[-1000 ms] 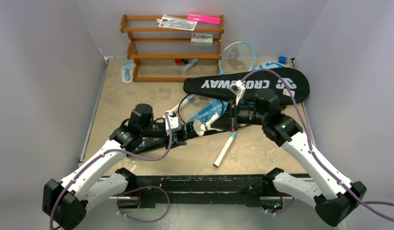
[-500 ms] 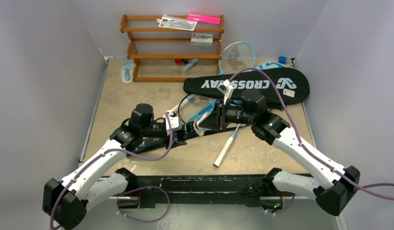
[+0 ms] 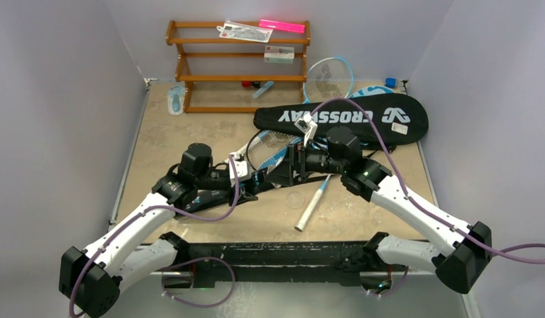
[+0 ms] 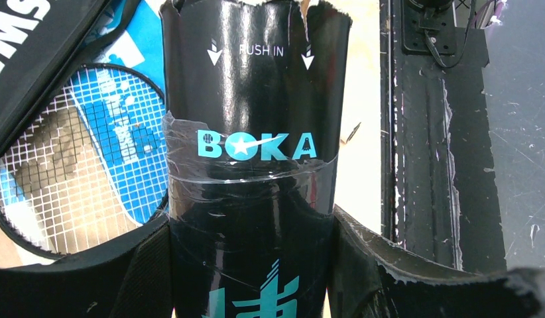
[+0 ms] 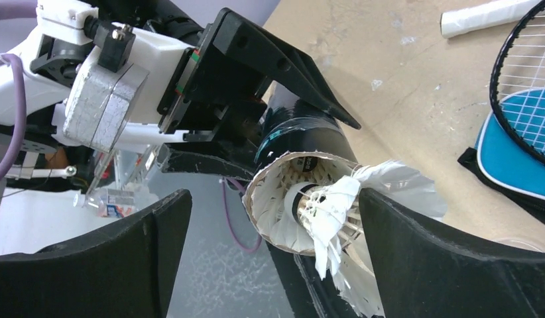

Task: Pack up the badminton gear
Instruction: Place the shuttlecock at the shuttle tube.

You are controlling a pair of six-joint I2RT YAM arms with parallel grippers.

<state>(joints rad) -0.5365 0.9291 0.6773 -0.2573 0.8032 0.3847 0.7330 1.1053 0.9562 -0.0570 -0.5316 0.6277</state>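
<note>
One shuttlecock point(image 5: 329, 205) pokes from the BOKA tube point(image 4: 250, 99), right gripper point(image 5: 275, 195) jaws apart around it (left gripper point(image 4: 250, 265) clamps the tube steady for loading).

"PUSH IN" and "BOKA" on black tube point(image 4: 250, 165); "CROSSWAY" on black racket cover point(image 3: 416, 119)

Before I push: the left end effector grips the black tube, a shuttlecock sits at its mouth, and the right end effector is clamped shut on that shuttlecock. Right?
Not clamped. The right wrist view shows the right end effector open, fingers spread either side of the shuttlecock. The left end effector does grip the black tube.
</note>
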